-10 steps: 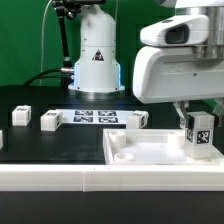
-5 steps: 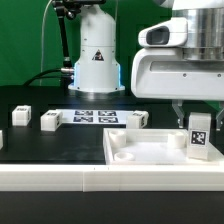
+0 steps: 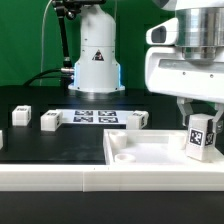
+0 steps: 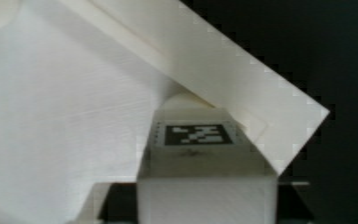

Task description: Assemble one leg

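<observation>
My gripper (image 3: 200, 118) is shut on a leg (image 3: 201, 137), a small white post with a black-and-white tag, slightly tilted. It stands over the near right corner of the large white tabletop (image 3: 150, 150). In the wrist view the leg (image 4: 202, 165) fills the space between the dark fingers (image 4: 119, 203), with the tabletop's corner (image 4: 87, 90) beneath it. I cannot tell whether the leg's lower end touches the tabletop. Four more legs lie on the black table: one (image 3: 21, 115) at the exterior view's left, two (image 3: 50, 121) beside it, one (image 3: 133, 119) behind the tabletop.
The marker board (image 3: 94, 117) lies flat behind the tabletop. The arm's white base (image 3: 97, 55) stands at the back before a green curtain. A white rail (image 3: 60, 176) runs along the table's front edge.
My gripper has turned in place with the leg, which now leans slightly. Nothing else has moved.
</observation>
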You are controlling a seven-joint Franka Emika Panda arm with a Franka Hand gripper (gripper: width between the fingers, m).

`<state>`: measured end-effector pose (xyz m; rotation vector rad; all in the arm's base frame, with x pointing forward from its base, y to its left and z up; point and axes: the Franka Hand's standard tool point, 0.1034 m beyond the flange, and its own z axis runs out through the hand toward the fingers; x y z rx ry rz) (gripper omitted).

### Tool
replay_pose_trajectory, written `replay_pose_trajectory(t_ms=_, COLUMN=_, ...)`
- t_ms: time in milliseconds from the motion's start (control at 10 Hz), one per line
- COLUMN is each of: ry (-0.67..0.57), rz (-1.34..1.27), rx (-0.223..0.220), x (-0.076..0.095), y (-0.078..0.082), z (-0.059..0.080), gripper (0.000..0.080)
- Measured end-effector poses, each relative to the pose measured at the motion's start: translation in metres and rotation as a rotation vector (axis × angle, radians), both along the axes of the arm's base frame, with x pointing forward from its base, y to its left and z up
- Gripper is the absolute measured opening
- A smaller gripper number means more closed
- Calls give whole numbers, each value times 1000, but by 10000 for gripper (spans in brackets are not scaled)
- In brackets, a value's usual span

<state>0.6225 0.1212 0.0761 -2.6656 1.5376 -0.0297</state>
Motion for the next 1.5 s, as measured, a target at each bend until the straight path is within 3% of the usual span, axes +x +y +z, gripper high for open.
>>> replay_pose_trajectory(t_ms=600, ry=15, rz=-211, rx=43, x=0, y=-1, z=0, gripper=314)
replay_pose_trajectory(t_ms=700, ry=12, rz=-170, rx=41, x=0, y=-1, z=0, gripper=488)
replay_pose_trajectory(t_ms=800, ry=10, rz=-138, rx=42, x=1, y=-1, z=0, gripper=488)
replay_pose_trajectory(t_ms=900, ry=8, rz=-77, rx=39, x=0, y=-1, z=0, gripper=618)
replay_pose_trajectory(t_ms=1500, ry=-27, rz=458, rx=5, x=1, y=4, z=1, gripper=649)
